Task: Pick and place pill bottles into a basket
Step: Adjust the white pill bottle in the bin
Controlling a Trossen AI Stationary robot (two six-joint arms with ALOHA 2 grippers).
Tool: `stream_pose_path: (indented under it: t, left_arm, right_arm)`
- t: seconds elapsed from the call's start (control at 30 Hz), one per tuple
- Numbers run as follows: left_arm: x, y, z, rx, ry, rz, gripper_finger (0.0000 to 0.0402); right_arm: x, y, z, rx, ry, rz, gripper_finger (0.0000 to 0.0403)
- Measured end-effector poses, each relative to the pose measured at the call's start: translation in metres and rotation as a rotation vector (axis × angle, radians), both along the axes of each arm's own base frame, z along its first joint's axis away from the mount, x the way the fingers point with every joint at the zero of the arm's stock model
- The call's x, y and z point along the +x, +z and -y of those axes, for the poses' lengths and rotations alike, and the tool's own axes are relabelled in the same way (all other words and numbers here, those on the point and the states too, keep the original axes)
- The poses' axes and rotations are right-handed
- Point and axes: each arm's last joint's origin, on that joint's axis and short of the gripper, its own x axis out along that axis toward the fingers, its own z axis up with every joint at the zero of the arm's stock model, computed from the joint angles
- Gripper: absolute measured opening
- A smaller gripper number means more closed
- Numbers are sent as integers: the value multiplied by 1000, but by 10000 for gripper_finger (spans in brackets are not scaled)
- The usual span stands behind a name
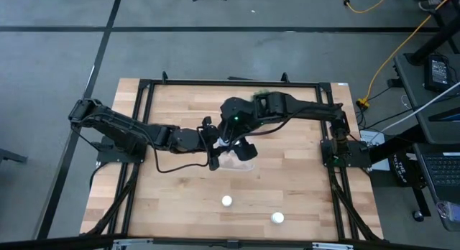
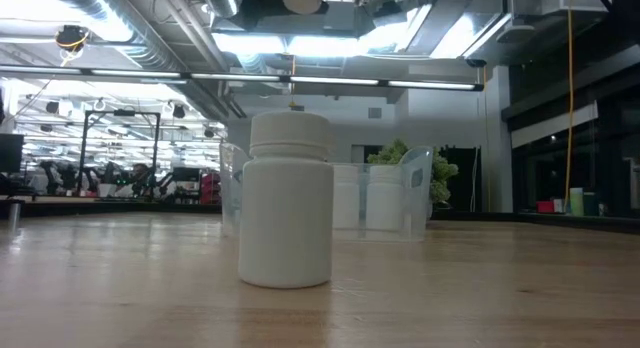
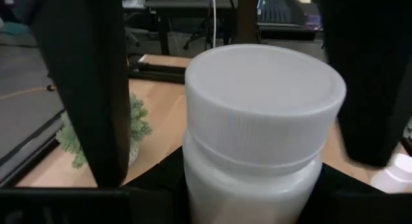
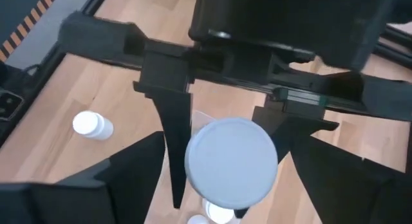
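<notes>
two pill bottles [image 1: 227,202] on table [image 1: 165,200], one basket [image 1: 237,162]

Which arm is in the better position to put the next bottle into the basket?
Left. The left gripper is shut on a pill bottle at the basket; the right gripper is open and empty beside it.

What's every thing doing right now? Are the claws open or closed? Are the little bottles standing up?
left gripper: shut on the held bottle, above the basket
held bottle: upright, cap on, off the table
right gripper: open, holding nothing, over the basket
basket: on the table, with bottles standing in it
near bottle: upright on the table, cap on
far bottle: upright on the table
</notes>
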Motion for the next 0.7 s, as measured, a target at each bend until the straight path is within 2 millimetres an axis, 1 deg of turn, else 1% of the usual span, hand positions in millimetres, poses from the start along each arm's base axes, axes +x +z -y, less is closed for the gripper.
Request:
stream_pose_path:
  t: [0.13, 0.23, 0.37, 0.57, 0.63, 0.7]
  left_arm:
    - [0, -1, 0, 1, 0, -6, 160]
    - [0, -1, 0, -1, 1, -6, 160]
    - [0, -1, 0, -6, 3, -3, 160]
    - [0, -1, -1, 10, 18, -8, 160]
    - [-1, -1, -1, 18, 27, -12, 161]
    - [-1, -1, -1, 10, 37, -7, 186]
  right_arm:
    - [2, -4, 0, -7, 8, -9, 326]
    - [3, -3, 0, -8, 8, -4, 310]
    - [3, -3, 2, -6, 2, -2, 266]
    - [3, -4, 1, 2, 2, -6, 160]
    - [3, -3, 2, 8, 5, -4, 158]
    - [4, -3, 2, 5, 5, -1, 157]
